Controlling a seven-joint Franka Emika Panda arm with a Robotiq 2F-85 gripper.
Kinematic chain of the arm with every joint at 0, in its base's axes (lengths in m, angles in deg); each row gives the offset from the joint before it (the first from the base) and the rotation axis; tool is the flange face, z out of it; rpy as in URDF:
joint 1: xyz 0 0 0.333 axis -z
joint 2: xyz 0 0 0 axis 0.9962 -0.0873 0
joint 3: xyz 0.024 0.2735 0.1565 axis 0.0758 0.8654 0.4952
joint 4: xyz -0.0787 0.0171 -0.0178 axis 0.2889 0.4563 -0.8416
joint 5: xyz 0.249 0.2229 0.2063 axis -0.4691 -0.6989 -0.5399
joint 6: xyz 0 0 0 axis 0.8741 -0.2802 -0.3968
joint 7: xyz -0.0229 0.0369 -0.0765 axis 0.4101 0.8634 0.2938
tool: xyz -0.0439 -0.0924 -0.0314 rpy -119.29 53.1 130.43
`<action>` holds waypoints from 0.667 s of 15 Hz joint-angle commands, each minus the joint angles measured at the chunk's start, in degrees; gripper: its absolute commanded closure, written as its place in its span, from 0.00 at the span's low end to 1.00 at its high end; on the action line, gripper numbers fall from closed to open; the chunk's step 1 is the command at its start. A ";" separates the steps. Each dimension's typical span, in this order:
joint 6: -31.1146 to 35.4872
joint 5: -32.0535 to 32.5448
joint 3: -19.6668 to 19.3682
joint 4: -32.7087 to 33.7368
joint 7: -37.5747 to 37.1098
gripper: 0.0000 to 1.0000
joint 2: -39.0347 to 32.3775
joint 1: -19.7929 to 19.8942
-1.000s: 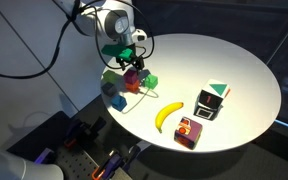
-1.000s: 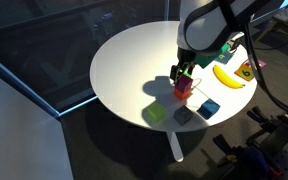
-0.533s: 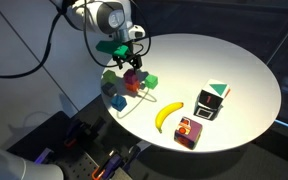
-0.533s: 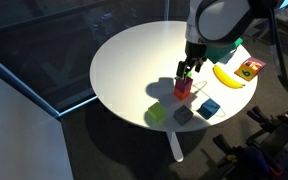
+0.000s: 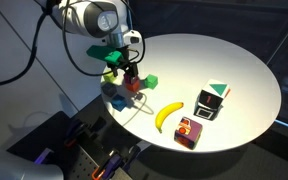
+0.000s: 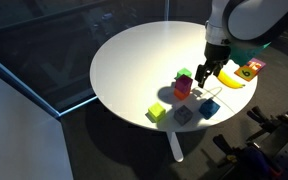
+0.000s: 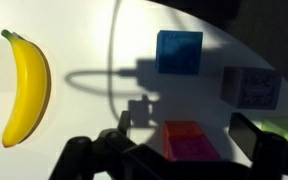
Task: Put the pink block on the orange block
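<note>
Wrist view, bottom edge: two dark fingers (image 7: 248,135) stand wide apart, so the gripper (image 6: 205,77) reads as open and holding nothing. The pink block (image 7: 190,142) shows at lower centre of that frame, in the gap between the fingers and touched by neither. In an exterior view the pink block sits on top of the orange block (image 6: 182,95), edges roughly flush as far as the small picture allows. The gripper hangs to the right of the stack and a little above it, clearly apart. Key relation: the stack lies left and slightly below the fingertips in that frame. Any sideways sweep toward frame left would knock it; up and away is the safe direction. Both blocks are cubes, so there is no long axis to line up with. Judgement: placement looks done, and only the retreat is left. Farther out in the wrist view, a blue cube (image 7: 179,50) lies at upper centre and a banana (image 7: 24,85) lengthwise down the left side. A green cube (image 6: 185,73) sits just behind the stack on the white table (image 6: 124,60).
</note>
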 commanded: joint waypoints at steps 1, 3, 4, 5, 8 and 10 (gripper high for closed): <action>-2.16 -0.15 -0.59 -6.04 2.47 0.00 8.20 1.29; -3.58 -0.42 -1.00 -8.19 3.60 0.00 11.77 1.91; -4.12 -0.38 -1.26 -9.28 4.19 0.00 13.70 2.15; -4.74 -0.20 -1.58 -10.13 4.60 0.00 15.47 2.36; -6.51 -0.30 -2.50 -12.29 5.53 0.00 20.92 2.84; -7.76 -0.69 -3.16 -13.25 6.47 0.00 24.38 2.84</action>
